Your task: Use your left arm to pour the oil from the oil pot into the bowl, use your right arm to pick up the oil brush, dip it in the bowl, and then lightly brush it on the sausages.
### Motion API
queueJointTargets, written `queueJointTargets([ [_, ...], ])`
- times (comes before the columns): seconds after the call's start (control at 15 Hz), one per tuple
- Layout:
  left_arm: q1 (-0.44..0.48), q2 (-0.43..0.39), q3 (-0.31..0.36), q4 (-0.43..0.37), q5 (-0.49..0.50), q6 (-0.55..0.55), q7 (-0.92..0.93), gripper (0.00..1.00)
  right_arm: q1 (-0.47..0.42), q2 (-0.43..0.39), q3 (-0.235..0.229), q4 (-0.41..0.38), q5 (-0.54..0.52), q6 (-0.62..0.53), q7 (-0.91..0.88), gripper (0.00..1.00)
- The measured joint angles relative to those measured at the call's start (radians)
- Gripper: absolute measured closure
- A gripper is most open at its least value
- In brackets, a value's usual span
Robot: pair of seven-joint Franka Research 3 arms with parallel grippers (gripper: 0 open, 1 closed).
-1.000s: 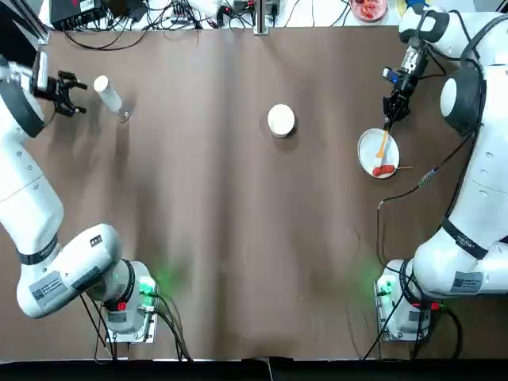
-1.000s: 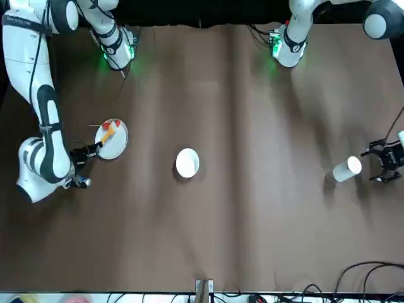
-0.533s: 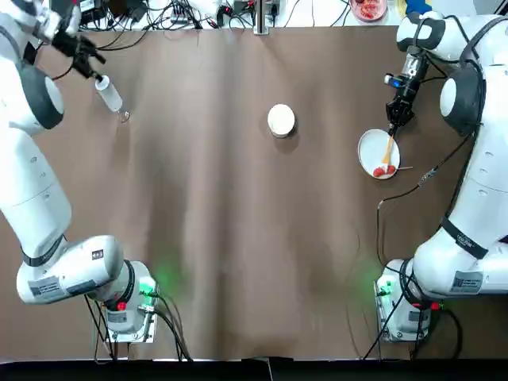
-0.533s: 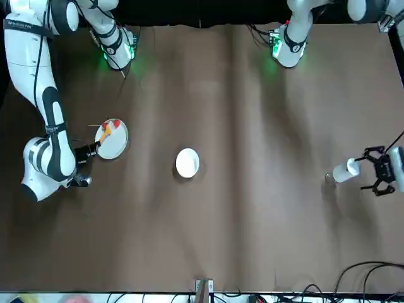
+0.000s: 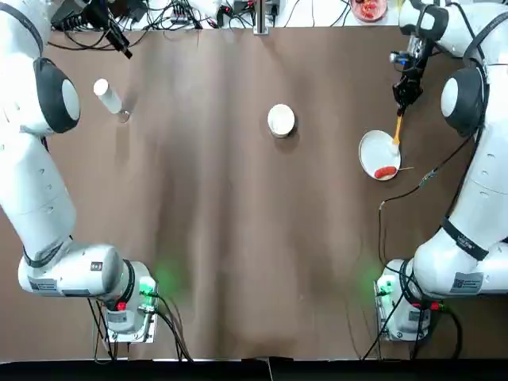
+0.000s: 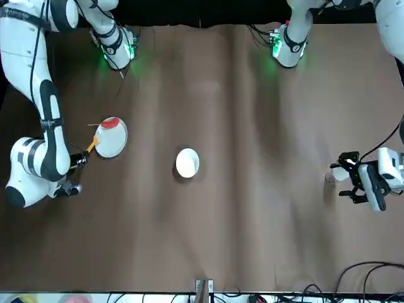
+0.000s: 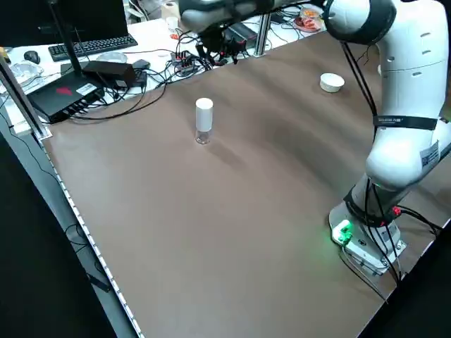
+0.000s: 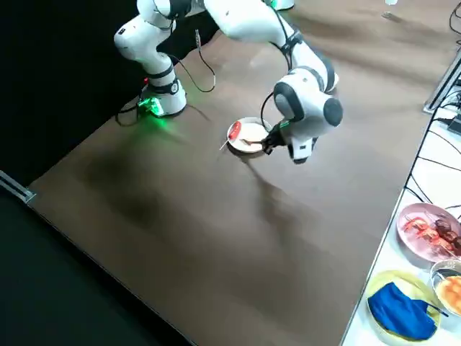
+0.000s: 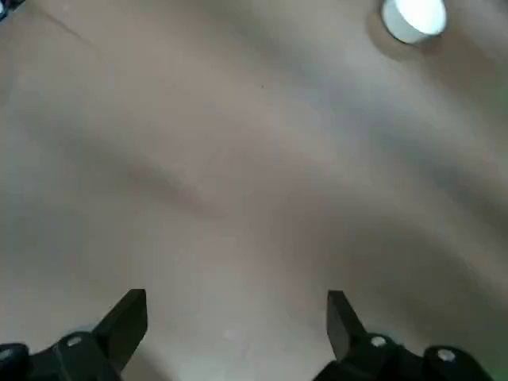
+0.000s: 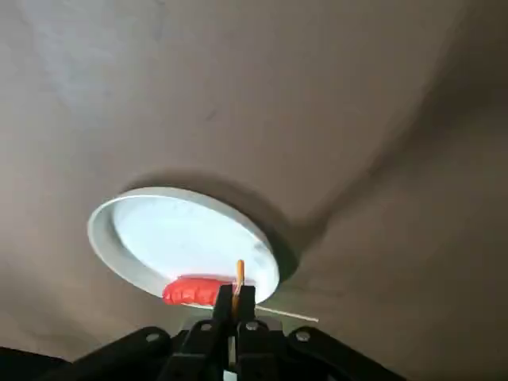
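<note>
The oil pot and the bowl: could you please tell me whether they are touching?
Apart: the top view shows a wide stretch of brown table between the oil pot and the bowl.

Side bench: keyboard [image 7: 93,46] and black mouse [image 7: 32,56] near a monitor [image 7: 84,21]; pink plate [image 8: 432,232] of food beside a yellow-rimmed bowl [image 8: 403,306] holding blue cloth [image 8: 402,312].

Glossy white plate [image 5: 373,151], matt brown tabletop [image 5: 238,238], rumpled blue cloth [image 8: 402,311]
</note>
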Motion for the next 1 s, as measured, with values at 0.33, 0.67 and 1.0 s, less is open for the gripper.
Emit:
queueJointTargets([
  [0.33,-0.132,-0.106,-0.002,0.0,0.071,0.014,-0.617,0.0,0.139,-0.001,0.006,-0.053,-0.123,-0.022,0.033,0.96],
  [0.67,-0.168,-0.189,-0.002,-0.006,0.186,0.011,-0.961,0.0,0.194,0.008,0.005,-0.062,-0.142,-0.019,0.118,0.96],
  [1.0,-0.23,-0.253,-0.007,-0.014,0.347,-0.037,-1.199,0.0,0.275,0.032,0.008,-0.073,-0.142,-0.016,0.258,0.96],
])
